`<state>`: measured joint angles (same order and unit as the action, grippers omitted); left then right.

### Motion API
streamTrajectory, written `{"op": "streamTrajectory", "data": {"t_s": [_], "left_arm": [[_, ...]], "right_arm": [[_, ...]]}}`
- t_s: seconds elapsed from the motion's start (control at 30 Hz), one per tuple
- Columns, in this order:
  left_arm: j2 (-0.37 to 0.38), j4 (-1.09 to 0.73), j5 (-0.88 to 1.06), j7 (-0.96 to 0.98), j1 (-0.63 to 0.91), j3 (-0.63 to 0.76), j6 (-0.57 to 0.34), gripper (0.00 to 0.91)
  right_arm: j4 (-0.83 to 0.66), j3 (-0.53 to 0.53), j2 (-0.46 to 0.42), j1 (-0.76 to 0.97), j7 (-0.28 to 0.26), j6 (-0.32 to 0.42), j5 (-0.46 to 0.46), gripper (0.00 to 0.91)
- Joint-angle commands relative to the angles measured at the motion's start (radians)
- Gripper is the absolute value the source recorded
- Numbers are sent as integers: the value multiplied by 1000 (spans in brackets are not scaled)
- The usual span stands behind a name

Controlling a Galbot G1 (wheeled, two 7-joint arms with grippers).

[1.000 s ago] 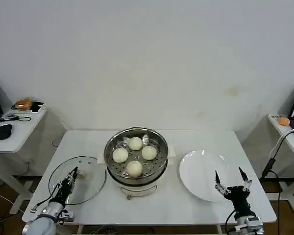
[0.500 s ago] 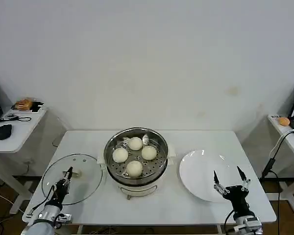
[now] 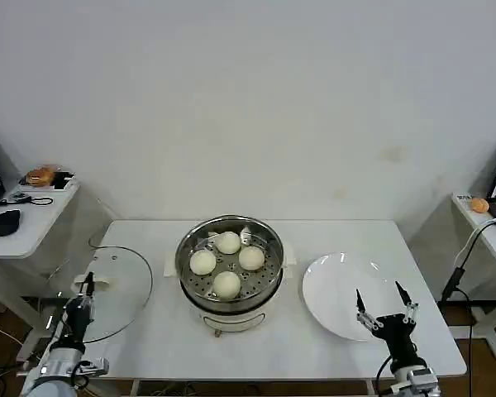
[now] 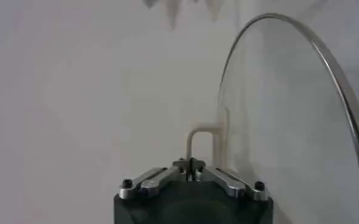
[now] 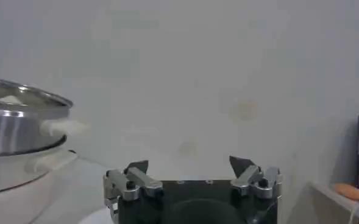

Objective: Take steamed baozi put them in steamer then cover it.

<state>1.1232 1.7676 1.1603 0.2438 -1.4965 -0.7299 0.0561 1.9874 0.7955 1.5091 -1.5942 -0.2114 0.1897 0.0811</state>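
Note:
The steamer (image 3: 190,277) stands at the table's middle with several cream-white baozi (image 3: 226,284) on its perforated tray. My left gripper (image 3: 87,286) is over the table's left edge, shut on the pale handle (image 4: 202,139) of the cover (image 3: 120,285), a clear glass lid with a metal rim. In the left wrist view the gripper (image 4: 190,165) pinches that handle and the cover (image 4: 289,122) stands on edge before it. My right gripper (image 3: 383,309) hangs open and empty over the near edge of the white plate. The right wrist view shows it (image 5: 189,165) with the steamer (image 5: 14,122) off to one side.
A bare white plate (image 3: 339,281) lies right of the steamer. A side table (image 3: 25,219) with a black mouse stands at the far left. Another desk (image 3: 484,219) with a cable hanging from it is at the far right. A wall runs behind the table.
My left gripper has carried the cover leftward off its spot beside the steamer, out over the table's left edge and raised. The right gripper has shifted slightly leftward.

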Motion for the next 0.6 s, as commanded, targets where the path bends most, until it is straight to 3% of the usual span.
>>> {"op": "streamTrajectory", "data": {"t_s": [0.03,0.2,0.47,0.6], "left_arm": [[-29,288,-80,-176,-97,-74,140,0],[-54,422,-79,-245,-91,-7,187,0],[-99,440,-55,-326,54,165,263,0],[-87,401,-28,-361,156,258,292,0]], "right_arm": [[-4,-7,1,-1,-3,2,12,907],[-23,-16,5,-6,-3,21,25,907],[-36,-27,10,-14,-2,36,45,907],[-37,-31,12,-14,-2,40,51,907]]}}
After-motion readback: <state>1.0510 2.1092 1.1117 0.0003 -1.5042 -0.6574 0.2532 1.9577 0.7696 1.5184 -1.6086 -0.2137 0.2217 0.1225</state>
